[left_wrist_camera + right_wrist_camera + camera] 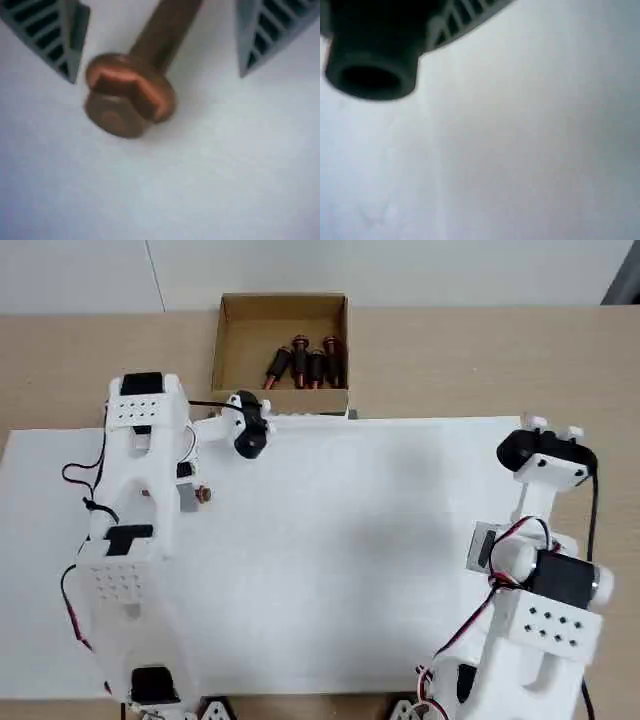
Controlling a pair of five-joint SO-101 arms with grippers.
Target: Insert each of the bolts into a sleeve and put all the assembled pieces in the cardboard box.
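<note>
Over the tabletop: one bolt and one sleeve are outside the box.
High view: the cardboard box holds four assembled pieces, and one bolt lies on the white sheet beside the left arm. Left wrist view: the left claw is spread wide, with that bolt between its fingers. Right wrist view: the right claw grasps one black sleeve.

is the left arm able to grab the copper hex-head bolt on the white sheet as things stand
Probably yes: the copper hex-head bolt lies on the white sheet between the open fingers of the left gripper, with nothing else in the gap.
</note>
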